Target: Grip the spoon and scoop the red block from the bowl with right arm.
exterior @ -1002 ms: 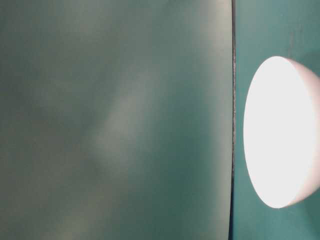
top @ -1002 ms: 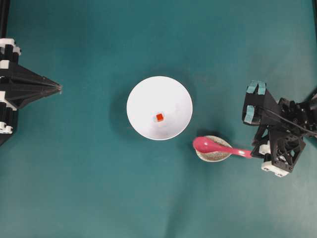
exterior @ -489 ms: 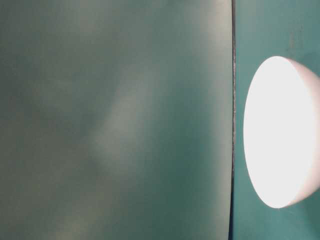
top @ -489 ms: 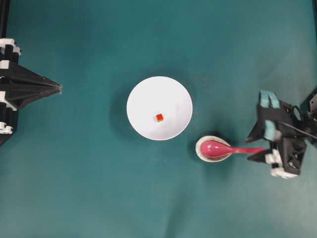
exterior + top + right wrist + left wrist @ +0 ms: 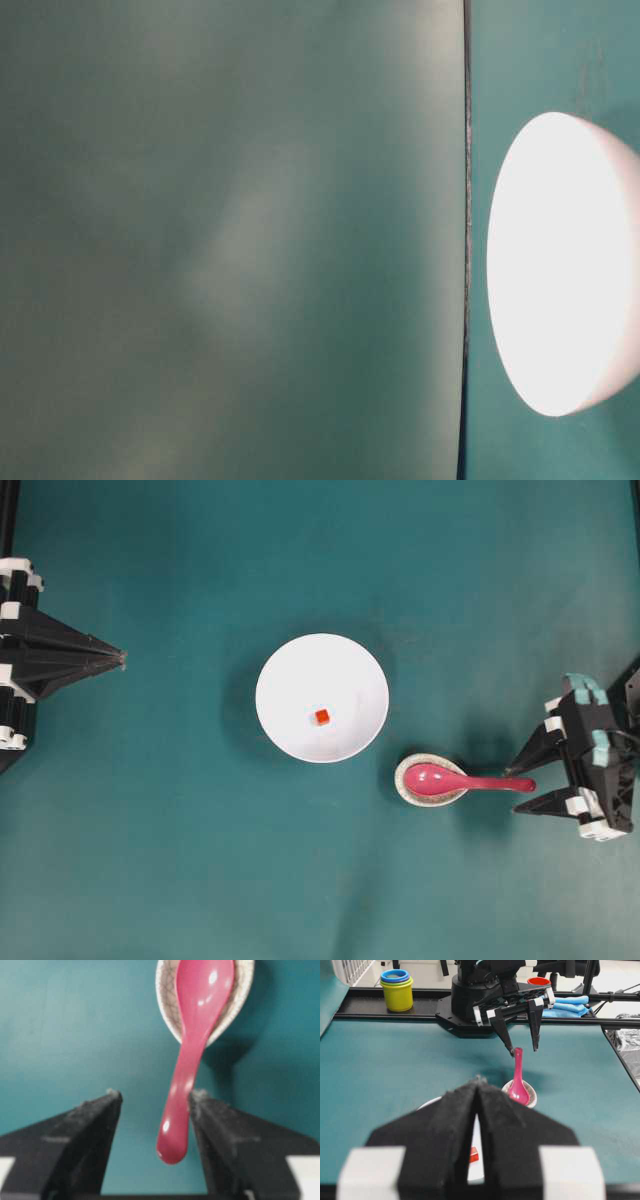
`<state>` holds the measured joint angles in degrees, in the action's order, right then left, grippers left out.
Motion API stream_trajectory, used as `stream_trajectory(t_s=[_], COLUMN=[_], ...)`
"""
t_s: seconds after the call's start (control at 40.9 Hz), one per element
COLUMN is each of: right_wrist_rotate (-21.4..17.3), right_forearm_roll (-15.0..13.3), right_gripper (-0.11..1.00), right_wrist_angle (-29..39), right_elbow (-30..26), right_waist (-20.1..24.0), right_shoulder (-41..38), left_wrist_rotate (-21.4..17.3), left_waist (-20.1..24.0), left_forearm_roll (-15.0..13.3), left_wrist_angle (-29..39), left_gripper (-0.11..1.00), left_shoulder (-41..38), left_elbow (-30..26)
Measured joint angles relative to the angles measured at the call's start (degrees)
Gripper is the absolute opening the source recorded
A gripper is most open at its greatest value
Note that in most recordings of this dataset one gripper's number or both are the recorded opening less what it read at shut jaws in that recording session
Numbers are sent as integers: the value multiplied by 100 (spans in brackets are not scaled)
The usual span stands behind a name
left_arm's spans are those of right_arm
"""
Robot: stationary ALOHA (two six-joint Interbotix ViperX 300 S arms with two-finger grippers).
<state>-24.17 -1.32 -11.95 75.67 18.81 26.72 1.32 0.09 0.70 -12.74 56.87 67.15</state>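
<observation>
The pink-red spoon [image 5: 470, 781] lies with its scoop in a small speckled dish [image 5: 403, 780], handle pointing right. The white bowl [image 5: 290, 685] sits at centre with the red block [image 5: 321, 717] inside. My right gripper [image 5: 512, 790] is open, and the handle's end lies between its fingers. In the right wrist view the spoon [image 5: 192, 1050] passes close to the right-hand finger [image 5: 225, 1135], with a gap to the other; the gripper [image 5: 156, 1095] holds nothing. My left gripper [image 5: 120, 658] is shut and empty at the far left. It also shows in the left wrist view [image 5: 479, 1081].
The bowl's side fills the right of the table-level view [image 5: 560, 265]. Beyond the table's far edge, the left wrist view shows stacked yellow and blue cups [image 5: 396, 990], a blue cloth [image 5: 567, 1005] and the black base of the right arm [image 5: 470, 995].
The spoon has shifted right and its scoop has settled into the speckled dish. My right gripper has turned and drawn back to the right; its fingers now straddle the handle's end. The left arm is still.
</observation>
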Motion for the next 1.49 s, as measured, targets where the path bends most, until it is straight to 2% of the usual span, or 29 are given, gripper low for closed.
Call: stream_trajectory(t_s=[0.269, 0.415, 0.66, 0.977, 1.124, 1.246, 1.49], right_wrist_rotate=[18, 97, 598, 1318, 1608, 1723, 1863], right_forearm_roll=[97, 290, 1178, 2900, 3586, 3850, 3894], right_gripper=[59, 59, 59, 59, 59, 59, 56], right_wrist_angle=[-1063, -1626, -2689, -3032, -3032, -3032, -3032], right_elbow=[360, 448, 501, 501, 492, 475, 299], right_waist=[-264, -299, -202, 817, 1230, 1389, 1459], right_shoulder=[-237, -571, -1257, -1503, -1521, -1564, -1802], left_wrist_rotate=[0, 0, 0, 9, 9, 26, 123], left_waist=[0, 0, 0, 0, 0, 0, 0], left_forearm_roll=[9, 0, 0, 0, 0, 0, 9], left_wrist_angle=[0, 0, 0, 176, 229, 237, 299], left_gripper=[0, 0, 0, 0, 0, 0, 0], left_shoulder=[0, -9, 0, -9, -9, 0, -9], left_elbow=[0, 0, 0, 0, 0, 0, 0])
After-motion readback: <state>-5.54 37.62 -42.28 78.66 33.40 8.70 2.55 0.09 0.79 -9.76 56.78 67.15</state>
